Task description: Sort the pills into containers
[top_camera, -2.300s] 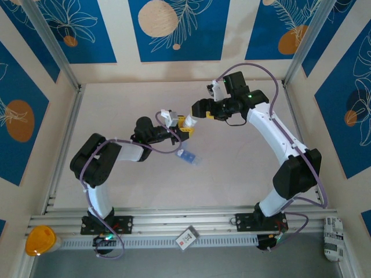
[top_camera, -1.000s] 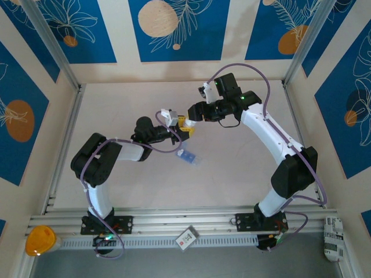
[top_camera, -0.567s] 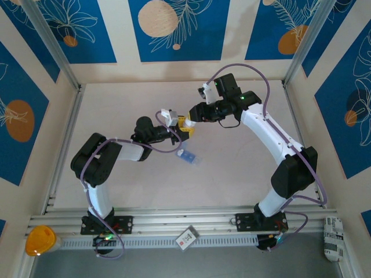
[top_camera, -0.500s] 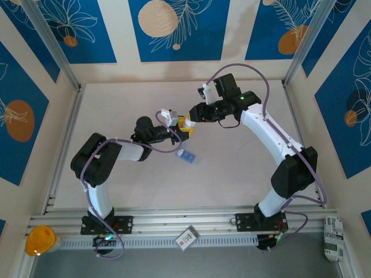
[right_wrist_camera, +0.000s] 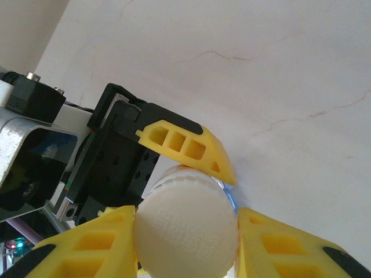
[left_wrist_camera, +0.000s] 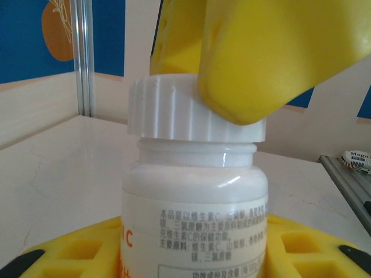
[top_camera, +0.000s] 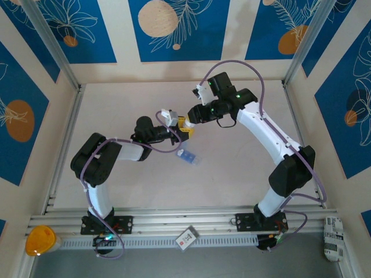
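Observation:
A white pill bottle (left_wrist_camera: 194, 208) with orange and grey lettering stands upright between the yellow fingers (left_wrist_camera: 307, 246) of my left gripper (left_wrist_camera: 194, 252), which is shut on its body. My right gripper (right_wrist_camera: 186, 231) is shut on the bottle's ribbed white cap (right_wrist_camera: 186, 229) from above; one of its fingers (left_wrist_camera: 261, 52) covers part of the cap (left_wrist_camera: 168, 110). In the top view both grippers, left (top_camera: 184, 126) and right (top_camera: 192, 119), meet above the table's middle. The translucent blue container lies on the table just in front of them. The pills are out of view.
An orange object (top_camera: 39, 240) sits at the near left corner. A small white card (top_camera: 186, 237) lies on the front rail and a white packet (top_camera: 331, 231) on the near right. Aluminium posts (top_camera: 58, 55) frame the pale table (top_camera: 243, 168).
My right gripper has closed onto the bottle's cap, and its arm has shifted slightly left with the wrist turning. The left arm and bottle have stayed put.

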